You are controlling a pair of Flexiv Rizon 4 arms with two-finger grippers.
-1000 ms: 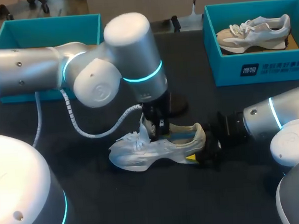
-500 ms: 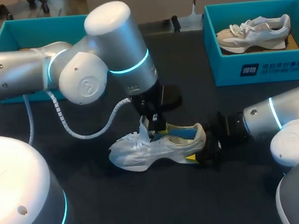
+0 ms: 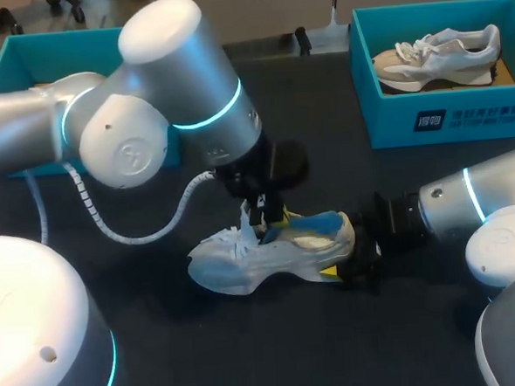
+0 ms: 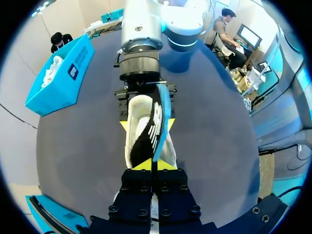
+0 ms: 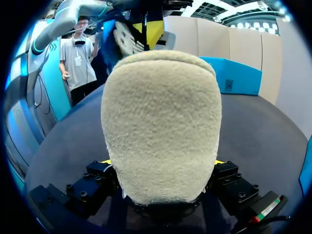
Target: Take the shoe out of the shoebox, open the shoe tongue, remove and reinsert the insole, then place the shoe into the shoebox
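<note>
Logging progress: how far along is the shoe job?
Done: the shoe is out on the table, heel clamped by the right gripper. In hand: the left gripper pinches the blue insole, part lifted. Left: reinserting it, then boxing the shoe.

"Where is the big camera?"

"High up behind the robot. It looks down on the whole desk from far off."

"And the left wrist one?"

"Just behind the left pincer. It looks along it at the shoe and blue insole, very near. The right pincer is just ahead."

"The right wrist one?"

"Behind the right pincer, looking back the other way. The heel fills it. All three see the shoe."
</note>
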